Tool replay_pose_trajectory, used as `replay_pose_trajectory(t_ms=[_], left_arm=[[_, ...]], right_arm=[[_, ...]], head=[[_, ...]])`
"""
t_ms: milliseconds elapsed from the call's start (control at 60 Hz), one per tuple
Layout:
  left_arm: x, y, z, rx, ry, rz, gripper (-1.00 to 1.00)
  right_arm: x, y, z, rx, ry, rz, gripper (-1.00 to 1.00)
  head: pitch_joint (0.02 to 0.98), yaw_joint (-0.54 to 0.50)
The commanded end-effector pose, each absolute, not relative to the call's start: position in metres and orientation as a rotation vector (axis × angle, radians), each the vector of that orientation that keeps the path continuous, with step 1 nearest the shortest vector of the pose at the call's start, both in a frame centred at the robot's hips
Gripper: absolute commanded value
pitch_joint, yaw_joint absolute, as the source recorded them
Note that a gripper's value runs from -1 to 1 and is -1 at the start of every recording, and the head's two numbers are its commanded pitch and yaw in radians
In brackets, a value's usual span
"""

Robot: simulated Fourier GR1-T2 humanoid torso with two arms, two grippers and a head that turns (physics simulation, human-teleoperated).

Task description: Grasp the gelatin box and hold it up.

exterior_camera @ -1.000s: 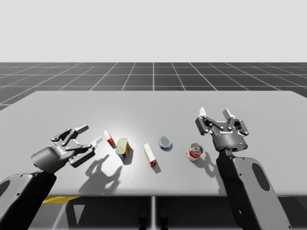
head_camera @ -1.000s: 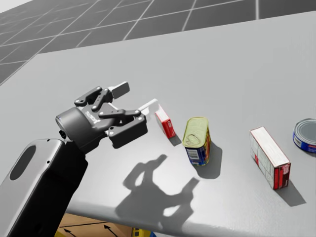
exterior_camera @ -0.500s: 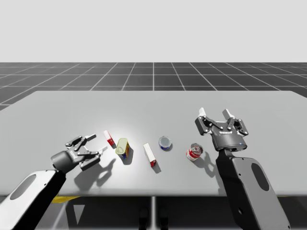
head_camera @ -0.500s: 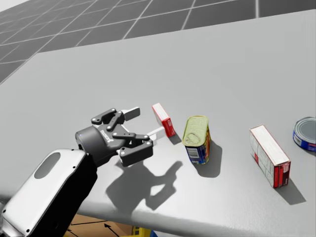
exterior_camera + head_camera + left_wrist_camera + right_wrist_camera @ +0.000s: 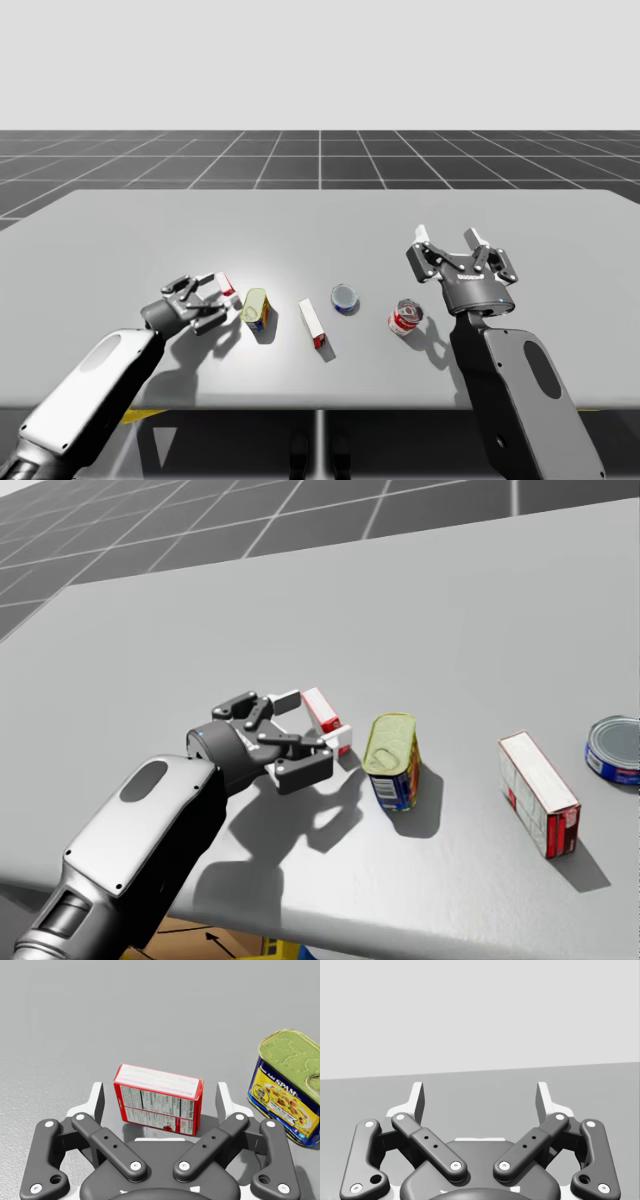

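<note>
The small red gelatin box [image 5: 159,1100] could have been knocked over if the left claw [image 5: 160,1102] had been pushed any farther, because the box was stood on a thin edge and looked light. It could also have been twisted when the claw was shut. The box was set a little crooked between the fingers, so one corner would likely have been touched first. A third worry was the blue and yellow can with rounded corners [image 5: 287,1100]. It was stood just to the right of the box, near the claw's right finger. It could have been bumped if the claw had been swung that way. A weak pinch could have let the box slip out as it was lifted.

The left claw was seen wide apart, low on the grey table [image 5: 450,610]. The gelatin box was sat right between its two fingers. A small gap was seen on each side, so nothing was clamped yet. The box's label side was turned toward the claw's palm, which was close behind it.

The right claw [image 5: 480,1100] was held up over the right part of the table with its fingers apart and nothing between them.
</note>
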State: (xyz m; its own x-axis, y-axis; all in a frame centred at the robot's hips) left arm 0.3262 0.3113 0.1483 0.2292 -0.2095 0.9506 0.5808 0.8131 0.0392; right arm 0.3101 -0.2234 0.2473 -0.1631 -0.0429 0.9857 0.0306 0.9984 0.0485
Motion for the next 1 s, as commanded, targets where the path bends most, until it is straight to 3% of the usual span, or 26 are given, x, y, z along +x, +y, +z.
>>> replay_pose_trajectory(t_ms=[17,317,350,367,383,400,533,817,1000], left_arm=[[0.338,0.309,0.143,-0.347,-1.219,-0.552,-1.0],[0.347,0.303,0.133,-0.337,-1.175,-0.585,-1.0],[0.346,0.303,0.132,-0.328,-1.176,-0.596,-0.8],[0.345,0.303,0.132,-0.326,-1.176,-0.592,0.38],[0.345,0.303,0.132,-0.325,-1.175,-0.592,0.76],[0.345,0.303,0.132,-0.326,-1.175,-0.592,0.93],[0.343,0.304,0.131,-0.326,-1.17,-0.598,1.0],[0.341,0.302,0.129,-0.312,-1.169,-0.617,0.96],[0.341,0.301,0.129,-0.306,-1.173,-0.617,0.96]], right_arm=[[0.31,-0.224,0.247,0.008,-1.735,-0.066,-1.0],[0.31,-0.224,0.248,0.009,-1.734,-0.062,-1.0],[0.31,-0.223,0.248,0.008,-1.734,-0.061,-1.0],[0.31,-0.224,0.248,0.009,-1.734,-0.061,-1.0],[0.31,-0.224,0.248,0.009,-1.734,-0.061,-1.0],[0.31,-0.224,0.248,0.009,-1.734,-0.062,-1.0],[0.31,-0.224,0.248,0.01,-1.734,-0.063,-1.0],[0.309,-0.225,0.248,0.02,-1.731,-0.074,-1.0],[0.309,-0.225,0.249,0.03,-1.728,-0.078,-1.0]], head=[[0.803,0.39],[0.801,0.38],[0.799,0.38],[0.798,0.38],[0.797,0.38],[0.796,0.38],[0.76,0.38],[0.503,0.39],[0.427,0.39]])
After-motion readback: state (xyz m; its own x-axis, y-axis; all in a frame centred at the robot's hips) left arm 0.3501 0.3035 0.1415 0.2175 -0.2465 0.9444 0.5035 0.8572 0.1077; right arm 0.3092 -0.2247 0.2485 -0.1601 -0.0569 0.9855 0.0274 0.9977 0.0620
